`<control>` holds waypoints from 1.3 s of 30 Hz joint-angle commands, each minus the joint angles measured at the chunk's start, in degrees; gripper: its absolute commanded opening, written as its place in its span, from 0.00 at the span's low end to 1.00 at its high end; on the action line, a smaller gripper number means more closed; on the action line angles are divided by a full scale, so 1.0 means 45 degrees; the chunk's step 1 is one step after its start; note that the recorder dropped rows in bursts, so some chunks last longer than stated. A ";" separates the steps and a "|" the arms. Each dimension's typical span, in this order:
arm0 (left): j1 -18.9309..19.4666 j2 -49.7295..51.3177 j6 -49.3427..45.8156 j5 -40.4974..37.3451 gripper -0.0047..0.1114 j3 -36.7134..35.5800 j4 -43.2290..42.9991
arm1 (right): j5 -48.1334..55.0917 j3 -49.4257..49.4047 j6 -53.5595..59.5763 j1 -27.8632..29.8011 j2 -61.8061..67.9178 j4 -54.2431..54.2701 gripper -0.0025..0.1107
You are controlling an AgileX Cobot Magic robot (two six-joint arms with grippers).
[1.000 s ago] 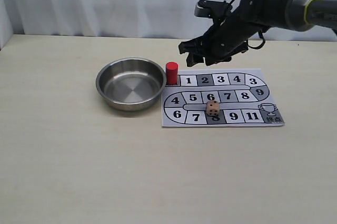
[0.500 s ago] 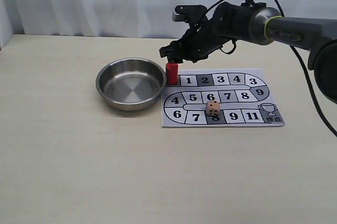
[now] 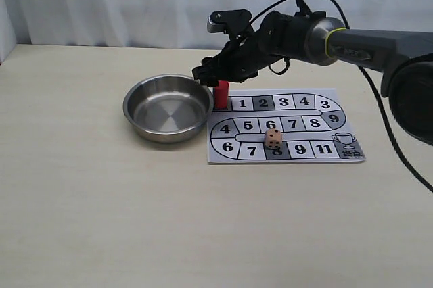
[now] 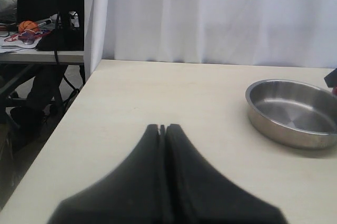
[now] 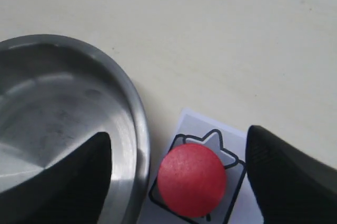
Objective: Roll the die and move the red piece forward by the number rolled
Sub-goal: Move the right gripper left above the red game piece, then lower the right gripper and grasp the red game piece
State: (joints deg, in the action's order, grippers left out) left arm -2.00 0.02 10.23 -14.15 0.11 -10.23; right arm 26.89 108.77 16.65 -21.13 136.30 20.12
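The red piece (image 3: 221, 95) stands upright on the start square at the board's far-left corner, seen from above as a red disc (image 5: 192, 180). My right gripper (image 3: 215, 75) hovers just above it, open, with one finger (image 5: 84, 176) over the bowl and the other finger (image 5: 284, 176) over the board; the piece lies between them, untouched. The tan die (image 3: 273, 140) rests on the board's bottom row near the square marked 8. My left gripper (image 4: 162, 128) is shut and empty over bare table, far from the board.
A steel bowl (image 3: 132, 99) sits left of the paper game board (image 3: 352, 156), its rim (image 5: 138, 124) close to the red piece. The bowl (image 4: 326, 140) also shows in the left wrist view. The table edge and a cluttered desk (image 4: 31, 40) lie to the left.
My right arm has swung left and down from over the board's top row to directly above the red piece. The die, piece and bowl have not moved.
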 commanded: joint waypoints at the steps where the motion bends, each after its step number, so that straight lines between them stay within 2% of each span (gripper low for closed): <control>1: 0.0001 -0.0005 0.0039 0.0165 0.04 -0.0026 0.0046 | -0.0340 0.0095 0.0149 0.0025 0.0152 -0.0663 0.62; 29: 0.0001 -0.0005 0.0039 0.0165 0.04 -0.0026 0.0046 | -0.0340 0.0095 0.0122 0.0068 0.0339 -0.0670 0.62; 31: 0.0001 -0.0005 0.0039 0.0189 0.04 -0.0026 0.0046 | -0.0340 0.0095 0.0122 0.0068 0.0337 -0.0670 0.59; 36: 0.0001 -0.0005 0.0039 0.0164 0.04 -0.0026 0.0046 | -0.0340 0.0095 0.0122 0.0068 0.0337 -0.0670 0.43; 39: 0.0001 -0.0005 0.0039 0.0164 0.04 -0.0026 0.0046 | -0.0340 0.0095 0.0122 0.0068 0.0337 -0.0670 0.39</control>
State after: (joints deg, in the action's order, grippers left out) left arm -2.00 0.02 10.23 -14.15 0.11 -10.23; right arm 25.88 108.77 16.89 -21.13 137.74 17.35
